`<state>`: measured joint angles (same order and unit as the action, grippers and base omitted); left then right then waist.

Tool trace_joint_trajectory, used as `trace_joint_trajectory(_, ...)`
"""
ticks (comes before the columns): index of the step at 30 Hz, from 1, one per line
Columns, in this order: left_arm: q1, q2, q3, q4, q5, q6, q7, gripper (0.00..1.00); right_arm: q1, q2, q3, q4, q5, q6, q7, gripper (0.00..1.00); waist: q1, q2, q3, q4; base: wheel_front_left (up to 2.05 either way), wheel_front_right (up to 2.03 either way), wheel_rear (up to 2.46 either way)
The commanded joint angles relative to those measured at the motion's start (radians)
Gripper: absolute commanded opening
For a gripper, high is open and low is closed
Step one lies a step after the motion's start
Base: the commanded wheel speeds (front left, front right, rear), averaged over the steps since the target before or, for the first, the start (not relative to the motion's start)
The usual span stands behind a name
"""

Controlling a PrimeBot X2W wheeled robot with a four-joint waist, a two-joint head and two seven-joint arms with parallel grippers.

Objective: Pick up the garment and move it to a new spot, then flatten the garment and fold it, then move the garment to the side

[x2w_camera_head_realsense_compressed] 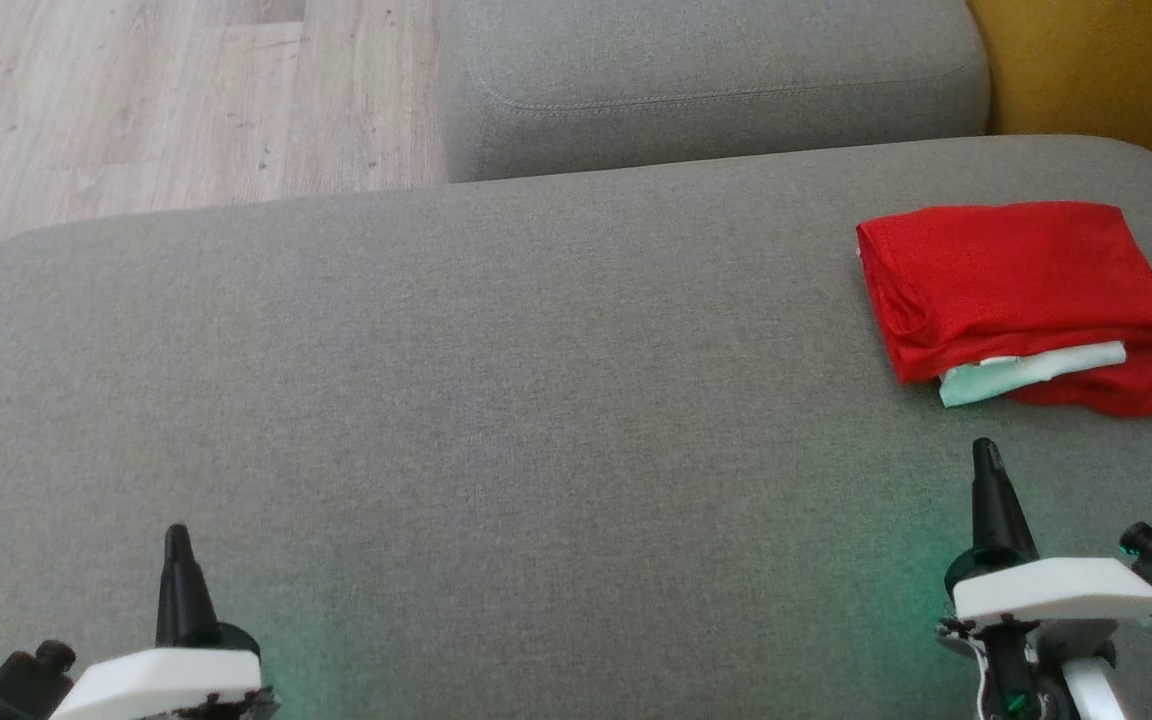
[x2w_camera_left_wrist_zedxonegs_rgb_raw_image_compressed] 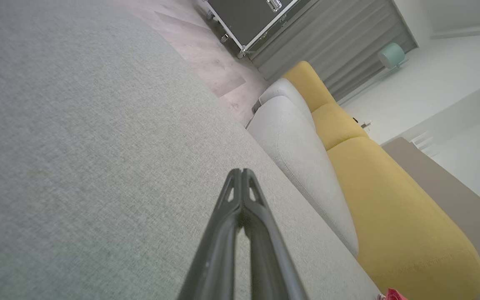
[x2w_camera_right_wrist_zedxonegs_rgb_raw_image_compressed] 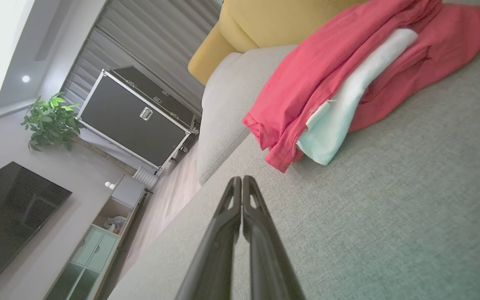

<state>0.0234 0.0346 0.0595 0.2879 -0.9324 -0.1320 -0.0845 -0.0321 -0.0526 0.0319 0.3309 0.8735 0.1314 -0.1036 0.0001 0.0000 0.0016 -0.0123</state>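
Two grippers: the left gripper (x2w_camera_head_realsense_compressed: 177, 535) sits at the lower left of the head view and the right gripper (x2w_camera_head_realsense_compressed: 984, 450) at the lower right, both over the grey seat (x2w_camera_head_realsense_compressed: 536, 400) with tips pointing away from the robot.
Left fingers (x2w_camera_left_wrist_zedxonegs_rgb_raw_image_compressed: 219, 250): pressed together so the tips meet, with nothing between them and bare grey fabric beneath.
Right fingers (x2w_camera_right_wrist_zedxonegs_rgb_raw_image_compressed: 265, 250): likewise pressed together, holding nothing.
Garment: the red garment (x2w_camera_head_realsense_compressed: 1021, 280) lies folded into a rough rectangle on the far right part of the seat, close to the seat's right edge.
Pale layer: a white-mint strip (x2w_camera_head_realsense_compressed: 1031, 370) pokes out from between the red folds on the side nearer the robot.
Garment and right gripper: the garment lies ahead of the closed tips and a little to their right, near but apart, with a band of bare seat between them. In the right wrist view the folded corner sits just beyond the tips, up and to the right.
Garment and left gripper: they are well apart, across most of the seat's width. A small red edge shows at the bottom right corner of the left wrist view.
Surroundings: a grey cushion (x2w_camera_head_realsense_compressed: 716, 80) lies beyond the seat, with a yellow cushion (x2w_camera_head_realsense_compressed: 1116, 70) to its right and wood floor (x2w_camera_head_realsense_compressed: 136, 100) to its left. A black case (x2w_camera_right_wrist_zedxonegs_rgb_raw_image_compressed: 136, 116) with metal edges and a potted plant (x2w_camera_right_wrist_zedxonegs_rgb_raw_image_compressed: 50, 123) stand farther off.
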Motion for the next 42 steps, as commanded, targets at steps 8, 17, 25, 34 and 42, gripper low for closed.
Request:
trace_joint_trajectory(8, -0.064, 0.01, 0.023, -0.034, -0.092, 0.001, 0.027, 0.0, -0.059, -0.018, -0.008, -0.044, 0.106, 0.0, 0.026, 0.0, 0.0, 0.0, 0.0, 0.002, 0.0, 0.0, 0.0)
trace_joint_trajectory(17, -0.074, 0.011, 0.028, -0.036, -0.182, 0.001, 0.053, 0.0, -0.061, -0.019, -0.024, -0.051, 0.208, 0.0, 0.052, 0.0, 0.0, 0.0, 0.0, 0.003, 0.0, 0.0, 0.0)
trace_joint_trajectory(25, -0.085, 0.012, 0.033, -0.037, -0.272, 0.001, 0.08, 0.0, -0.063, -0.019, -0.041, -0.058, 0.309, 0.0, 0.077, 0.0, 0.0, 0.0, 0.001, 0.005, 0.0, 0.0, 0.0)
trace_joint_trajectory(34, -0.095, 0.013, 0.038, -0.038, -0.363, 0.001, 0.106, 0.0, -0.066, -0.019, -0.058, -0.064, 0.41, -0.001, 0.103, 0.0, 0.0, 0.0, 0.001, 0.007, 0.0, 0.0, 0.0)
trace_joint_trajectory(42, -0.104, 0.013, 0.042, -0.039, -0.443, 0.001, 0.13, 0.0, -0.068, -0.019, -0.073, -0.07, 0.499, -0.001, 0.127, 0.0, 0.0, 0.0, 0.001, 0.008, 0.0, 0.0, 0.0)
